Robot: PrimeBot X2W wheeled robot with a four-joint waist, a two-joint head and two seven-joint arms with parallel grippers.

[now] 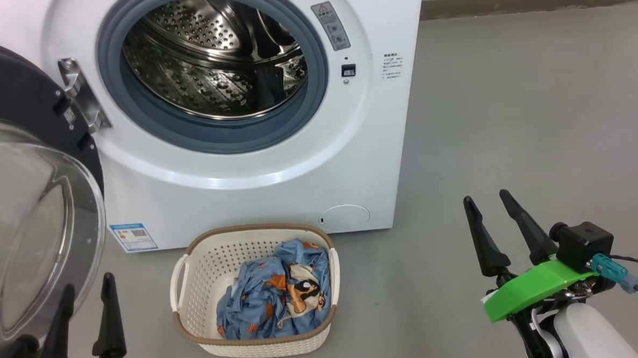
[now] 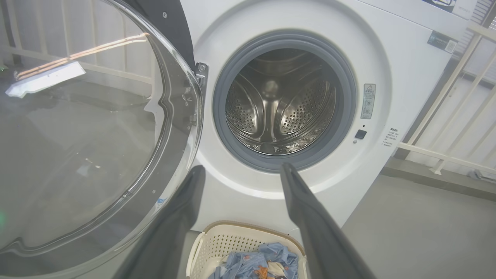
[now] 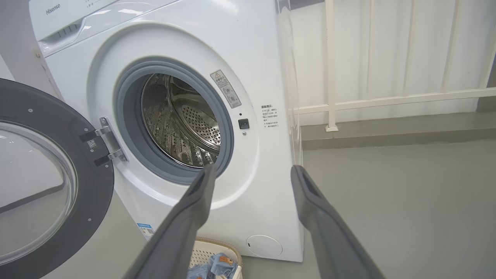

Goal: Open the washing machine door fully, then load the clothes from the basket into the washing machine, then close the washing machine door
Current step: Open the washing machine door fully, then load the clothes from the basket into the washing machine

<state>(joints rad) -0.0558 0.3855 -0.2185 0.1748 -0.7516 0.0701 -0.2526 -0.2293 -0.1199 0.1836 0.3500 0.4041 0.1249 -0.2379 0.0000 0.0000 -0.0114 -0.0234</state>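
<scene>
Washing machine (image 1: 244,198) takes upper centre of head view, white, mouth uncovered; steel drum (image 1: 211,60) visible inside grey-blue gasket (image 1: 150,127); washing machine door (image 1: 35,213) swung wide on its metal hinge (image 1: 81,95) at left edge of frame, glass bowl bulging toward camera; grey floor (image 1: 510,111) across right half; basket (image 1: 204,259) on floor at lower centre, just in front of machine, below its mouth; clothes (image 1: 281,293) heaped toward basket's right side, blue with orange print; left claw (image 1: 88,281) at lower left, released, fingers spread, just beside door glass; right claw (image 1: 486,196) at lower right, released, over floor, well apart from basket.
</scene>
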